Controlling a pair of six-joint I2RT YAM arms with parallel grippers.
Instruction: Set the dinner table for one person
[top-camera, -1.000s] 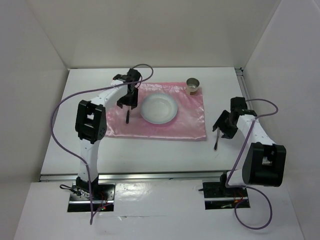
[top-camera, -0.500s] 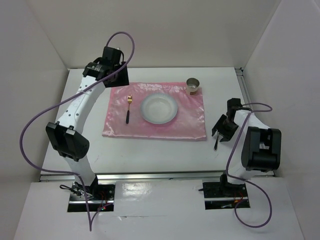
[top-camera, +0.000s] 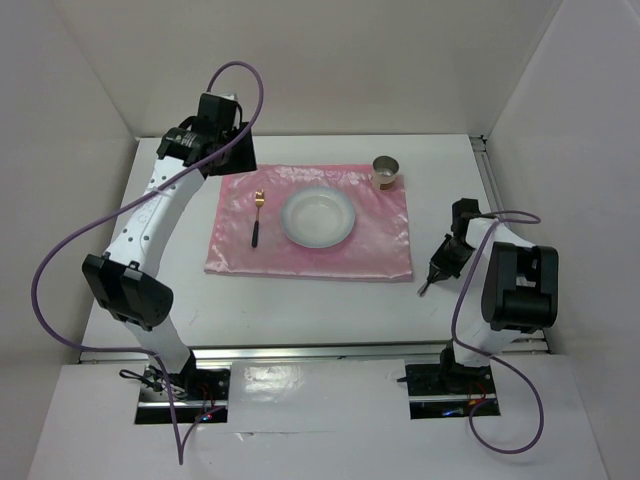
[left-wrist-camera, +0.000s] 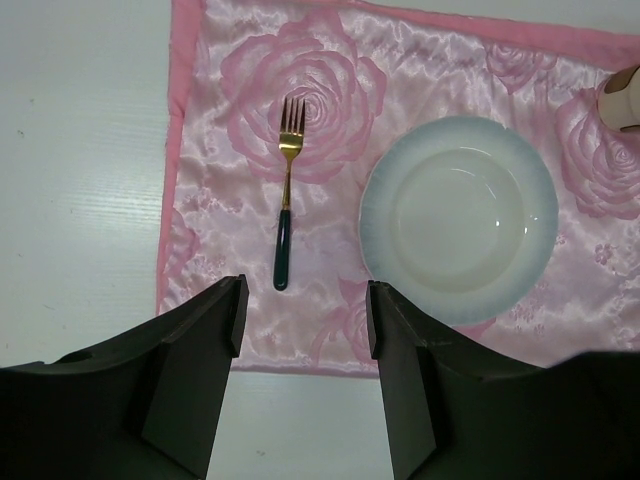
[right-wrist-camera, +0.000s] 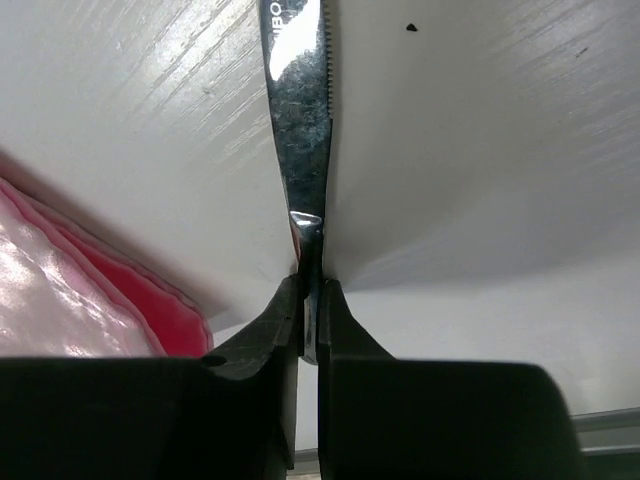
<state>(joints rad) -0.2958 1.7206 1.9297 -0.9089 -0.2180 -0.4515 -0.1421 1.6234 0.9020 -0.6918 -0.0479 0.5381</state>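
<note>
Nearest, the right gripper (right-wrist-camera: 308, 308) is clamped on a serrated knife (right-wrist-camera: 300, 120) over the bare white dinner table (top-camera: 300, 310), just beside the pink cloth (top-camera: 310, 258). Farther back, a gold fork (left-wrist-camera: 285, 215) and a plate (left-wrist-camera: 458, 218) lie apart on that cloth, with a cup (top-camera: 386, 172) at its far corner. Above them the left gripper (left-wrist-camera: 303, 300) hangs with its fingers apart and empty.

cloth (top-camera: 375, 250) centre: plate (top-camera: 317, 217) | left: fork (top-camera: 256, 222) | far-right corner: cup (top-camera: 386, 170) | right edge: right tool (top-camera: 438, 268) gripping knife (right-wrist-camera: 300, 120) | elsewhere dinner table (top-camera: 300, 310) bare
</note>
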